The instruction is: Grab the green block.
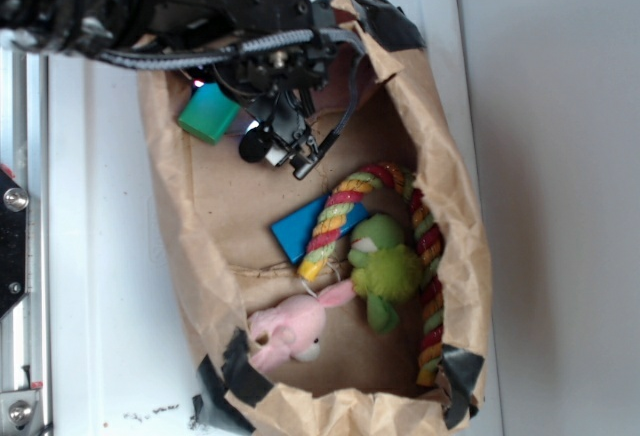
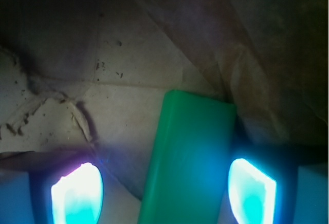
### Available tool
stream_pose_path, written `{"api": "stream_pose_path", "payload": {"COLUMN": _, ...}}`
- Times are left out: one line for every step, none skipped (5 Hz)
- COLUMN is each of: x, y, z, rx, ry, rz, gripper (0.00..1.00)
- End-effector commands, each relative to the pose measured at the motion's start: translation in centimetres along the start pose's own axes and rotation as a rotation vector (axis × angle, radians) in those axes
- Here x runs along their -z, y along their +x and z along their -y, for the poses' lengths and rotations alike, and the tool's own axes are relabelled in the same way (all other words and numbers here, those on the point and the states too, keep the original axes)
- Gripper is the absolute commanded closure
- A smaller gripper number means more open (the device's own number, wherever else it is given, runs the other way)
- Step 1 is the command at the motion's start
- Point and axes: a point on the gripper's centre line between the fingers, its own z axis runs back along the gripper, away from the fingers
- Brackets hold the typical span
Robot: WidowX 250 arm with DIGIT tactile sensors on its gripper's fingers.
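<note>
Wrist view: pincer (image 2: pixel 164 193) fingers spread apart, two glowing pads at the bottom edge, left pad (image 2: pixel 77 193) and right pad (image 2: pixel 252 193). Green block (image 2: pixel 187 157) sits between them, running up from the bottom edge and closer to the right pad; can't tell if either pad touches it. Not clamped, clear gap visible only on the left side. Block lies on crumpled brown paper (image 2: pixel 128 106), with a paper fold rising just past its far right corner.

Exterior view: pincer (image 1: pixel 215 96) mostly hidden under the black arm (image 1: pixel 200 1); green block (image 1: pixel 208 113) pokes out right below the wrist, tilted, at the top-left of the paper bag (image 1: pixel 450 206) lying open on a white surface (image 1: pixel 100 256). Black cable ends and a round black part hang just beside the block. Farther from the pincer, near mid-bag: blue block (image 1: pixel 298 228), touching a striped rope toy (image 1: pixel 375 201) that loops over it. Beyond that, fuzzy green plush (image 1: pixel 385 271) inside the rope loop. Farthest, by the taped bag mouth: pink plush (image 1: pixel 290 331). Black tape (image 1: pixel 235 371) on bag corners.
</note>
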Motion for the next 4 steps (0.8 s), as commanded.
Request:
{"api": "stream_pose_path", "payload": {"x": -0.62, "y": 1.36, "z": -1.79, "rx": -0.027, "ry": -0.028, "rz": 0.007, "gripper": 0.0}}
{"api": "stream_pose_path", "payload": {"x": -0.53, "y": 1.66, "z": -1.55, "rx": -0.045, "ry": -0.023, "rz": -0.005, "gripper": 0.0}}
{"api": "stream_pose_path", "payload": {"x": -0.67, "y": 1.99, "z": -1.23, "rx": -0.059, "ry": -0.026, "rz": -0.006, "gripper": 0.0}}
{"api": "stream_pose_path", "payload": {"x": -0.43, "y": 2.12, "z": -1.17, "rx": -0.063, "ry": -0.017, "rz": -0.006, "gripper": 0.0}}
